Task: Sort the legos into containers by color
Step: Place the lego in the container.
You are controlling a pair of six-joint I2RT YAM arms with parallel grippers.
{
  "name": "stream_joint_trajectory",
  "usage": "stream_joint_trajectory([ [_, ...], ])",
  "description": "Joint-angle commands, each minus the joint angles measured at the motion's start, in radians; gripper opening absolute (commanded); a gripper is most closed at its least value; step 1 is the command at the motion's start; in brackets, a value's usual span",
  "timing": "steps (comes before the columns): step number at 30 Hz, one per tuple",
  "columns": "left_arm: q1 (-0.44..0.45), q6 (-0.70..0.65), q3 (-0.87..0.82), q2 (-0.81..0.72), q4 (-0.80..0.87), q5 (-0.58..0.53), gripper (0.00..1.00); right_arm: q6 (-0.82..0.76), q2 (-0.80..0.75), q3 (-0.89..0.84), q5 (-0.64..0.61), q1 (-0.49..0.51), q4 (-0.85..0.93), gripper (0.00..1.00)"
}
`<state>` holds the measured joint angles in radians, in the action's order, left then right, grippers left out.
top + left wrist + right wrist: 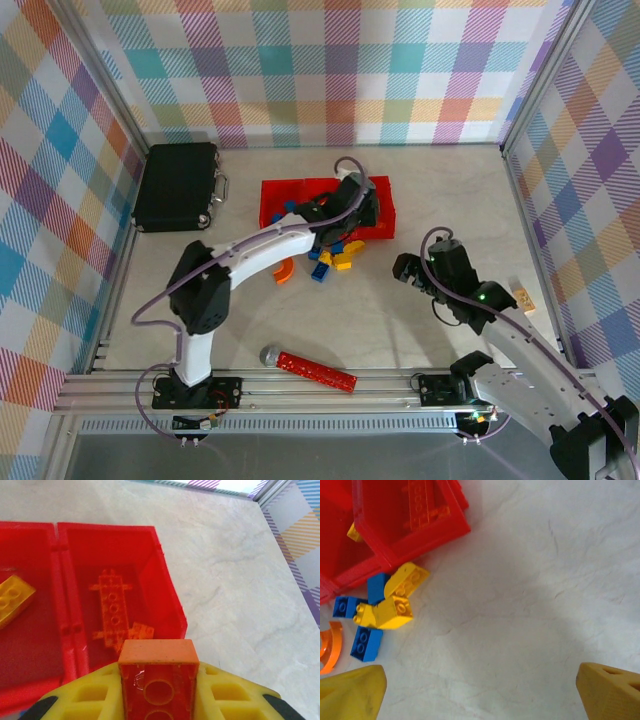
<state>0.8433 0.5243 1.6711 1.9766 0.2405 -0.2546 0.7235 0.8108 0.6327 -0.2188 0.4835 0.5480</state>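
Loose bricks (345,262) lie just before the bins (275,205); the hard case (175,185) sits left of them, the studded bar (315,370) well before.

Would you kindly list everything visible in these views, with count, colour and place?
containers: three joined, red, far middle of the table
orange legos: two, in the end bin under the left hand
yellow lego: one, in the neighbouring bin
blue legos: at least three, loose in front of the containers
yellow legos: at least two, same cluster
curved lego: one, orange, left of the cluster
orange brick: one, held in the left hand
red bar: one, grey ball end, near edge
black case: one, far left
tan block: one, by the right wall
left hand: yellow fingers, shut on the orange brick
right hand: yellow fingers, open over bare table
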Motion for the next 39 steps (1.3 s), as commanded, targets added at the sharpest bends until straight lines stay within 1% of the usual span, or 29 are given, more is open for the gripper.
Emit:
stream_joint_trajectory([
  [1, -0.03, -0.056, 0.097, 0.086, -0.095, -0.014, 0.22, 0.038, -0.046, -0.011, 0.074, -0.003, 0.03, 0.97],
  [4, -0.055, -0.048, 0.168, 0.163, -0.092, -0.004, 0.23, 0.017, -0.085, 0.009, 0.061, -0.003, 0.079, 0.97],
  [9, -0.091, -0.025, 0.225, 0.244, -0.093, 0.005, 0.25, -0.015, -0.111, 0.053, 0.031, -0.003, 0.162, 0.98],
  [12, -0.104, -0.012, 0.251, 0.297, -0.11, 0.029, 0.35, -0.002, -0.121, 0.057, 0.006, -0.002, 0.193, 0.98],
  [15, -0.11, -0.009, 0.317, 0.349, -0.088, 0.066, 0.42, 0.01, -0.129, 0.035, -0.001, -0.003, 0.177, 0.98],
  [18, -0.109, -0.016, 0.359, 0.364, -0.075, 0.086, 0.48, 0.028, -0.114, 0.021, 0.012, -0.003, 0.161, 0.98],
  [20, -0.108, -0.019, 0.364, 0.355, -0.072, 0.076, 0.6, 0.035, -0.1, 0.017, 0.023, -0.003, 0.153, 0.98],
  [21, -0.107, -0.02, 0.363, 0.347, -0.075, 0.075, 0.64, 0.033, -0.094, 0.02, 0.026, -0.003, 0.152, 0.98],
  [27, -0.105, -0.062, 0.359, 0.268, -0.065, 0.088, 0.79, 0.004, -0.05, 0.062, 0.037, -0.003, 0.147, 0.98],
  [29, -0.104, -0.087, 0.339, 0.221, -0.068, 0.091, 0.82, -0.008, -0.021, 0.075, 0.077, -0.003, 0.128, 0.98],
  [31, -0.105, -0.112, 0.292, 0.166, -0.088, 0.089, 0.89, -0.009, 0.024, 0.091, 0.121, -0.003, 0.107, 0.98],
  [35, -0.104, -0.166, 0.132, 0.017, -0.118, 0.048, 1.0, -0.013, 0.139, 0.12, 0.201, -0.003, 0.061, 0.98],
  [39, -0.107, -0.184, -0.129, -0.183, -0.173, -0.038, 1.0, -0.037, 0.282, 0.171, 0.304, 0.009, 0.018, 0.97],
])
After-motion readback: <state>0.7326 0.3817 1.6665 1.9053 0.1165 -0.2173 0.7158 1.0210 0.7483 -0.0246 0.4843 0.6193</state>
